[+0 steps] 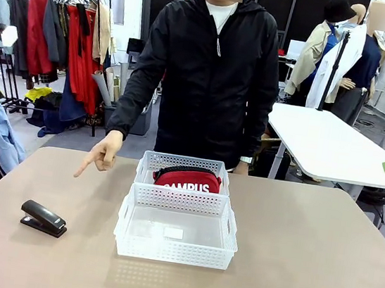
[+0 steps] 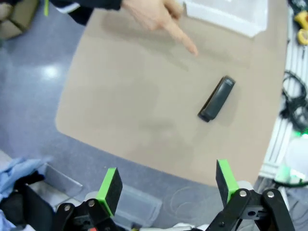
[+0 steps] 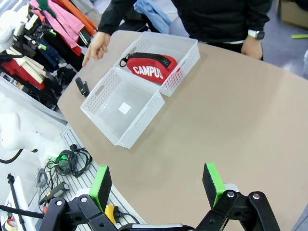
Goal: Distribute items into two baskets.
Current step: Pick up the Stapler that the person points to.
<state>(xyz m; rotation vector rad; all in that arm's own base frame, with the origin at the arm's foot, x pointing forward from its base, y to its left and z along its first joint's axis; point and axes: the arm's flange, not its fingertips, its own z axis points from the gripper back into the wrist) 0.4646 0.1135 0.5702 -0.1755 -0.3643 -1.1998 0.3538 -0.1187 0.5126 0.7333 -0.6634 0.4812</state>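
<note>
Pouch (image 1: 188, 179) sits in the second basket (image 1: 184, 161), behind the empty basket (image 1: 173, 254) | stapler (image 1: 43, 218) left of that, hand (image 1: 102, 153) pointing | our left gripper (image 2: 167, 178) and right gripper (image 3: 156, 179) gape | next we likely lift the stapler in.

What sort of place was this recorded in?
Probably a lab or studio workspace: a clothes rack hung with coats, a white table farther back, and loose cables beside the tan table.

pouch (image 1: 188, 179) in far basket (image 1: 149, 160) | stapler (image 1: 43, 218) left of near basket (image 1: 172, 252)
</note>
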